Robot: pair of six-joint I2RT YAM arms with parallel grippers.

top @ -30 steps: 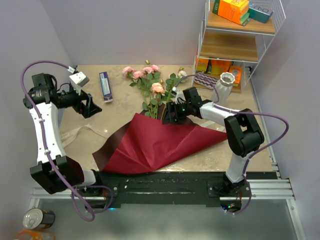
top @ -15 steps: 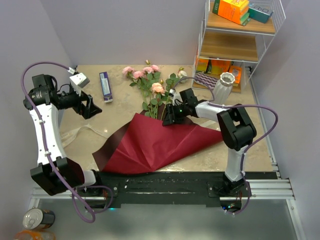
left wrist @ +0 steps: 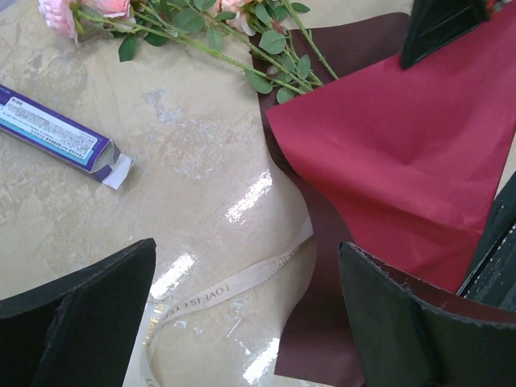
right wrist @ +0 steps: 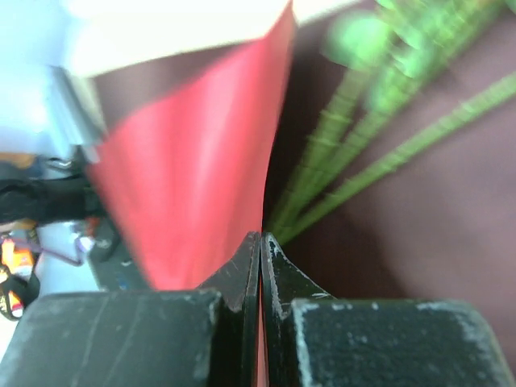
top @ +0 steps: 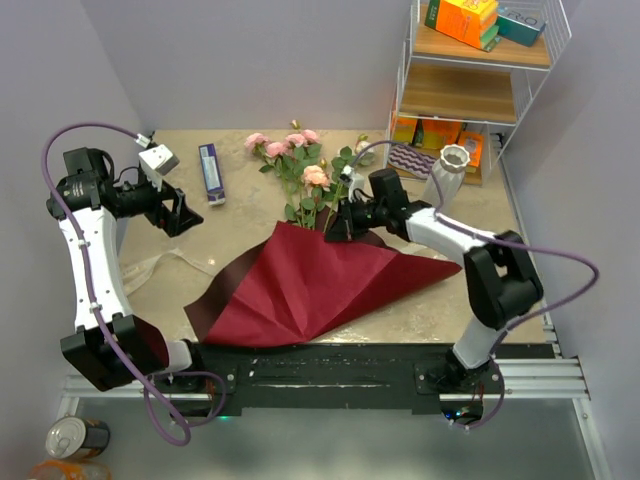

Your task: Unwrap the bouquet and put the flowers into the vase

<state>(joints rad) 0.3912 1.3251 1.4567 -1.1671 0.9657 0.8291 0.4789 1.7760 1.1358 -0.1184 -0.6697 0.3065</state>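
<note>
The maroon wrapping paper [top: 310, 285] lies spread across the lower centre of the tabletop [top: 240, 215]. At its far edge the right gripper [top: 333, 228] has its jaws closed on the paper. At middle left, the left gripper [top: 185, 215] hangs with jaws wide apart. The roses [top: 300, 165] lie beyond the paper, and the white ribbed vase [top: 447, 172] stands upright at upper right.

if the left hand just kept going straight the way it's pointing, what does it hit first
Probably the rose stems lying on the table, or the wrapping paper right beside them; depth is hard to judge. The open left hand aims toward the maroon paper edge.
</note>
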